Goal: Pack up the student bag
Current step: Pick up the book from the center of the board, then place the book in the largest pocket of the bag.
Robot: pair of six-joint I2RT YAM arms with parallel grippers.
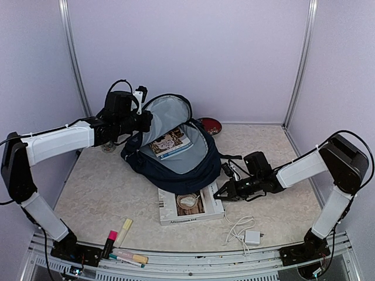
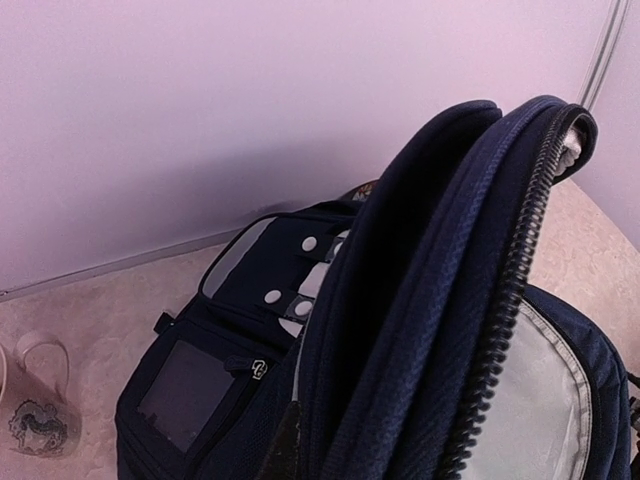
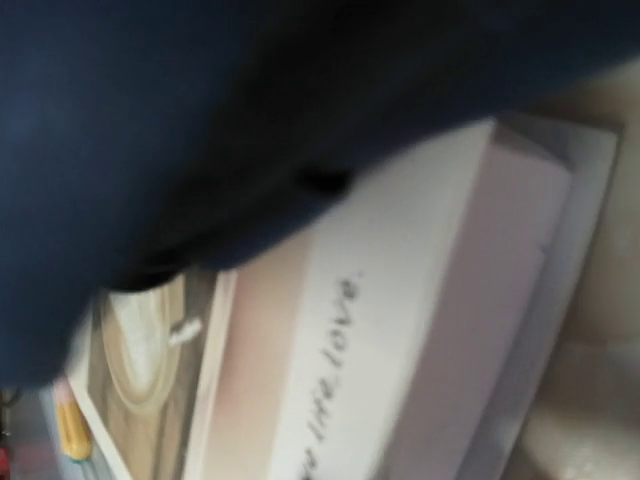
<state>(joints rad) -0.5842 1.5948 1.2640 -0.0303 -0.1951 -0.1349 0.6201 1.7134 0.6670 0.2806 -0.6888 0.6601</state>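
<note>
Navy fabric bag (image 1: 176, 170) lies open on the table (image 1: 105, 193), its flap apparently pinched upright by the left fingers (image 1: 144, 121); right fingers (image 1: 224, 190), opening not discernible, sit at the white book (image 1: 190, 209), which should go in tilted over the bag's lip, flap held high.

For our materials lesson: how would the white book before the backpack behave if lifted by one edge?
The white book looks thick and rigid: probably stays flat, but heavy enough to tilt from an edge hold. Its smooth cover may slip.
</note>
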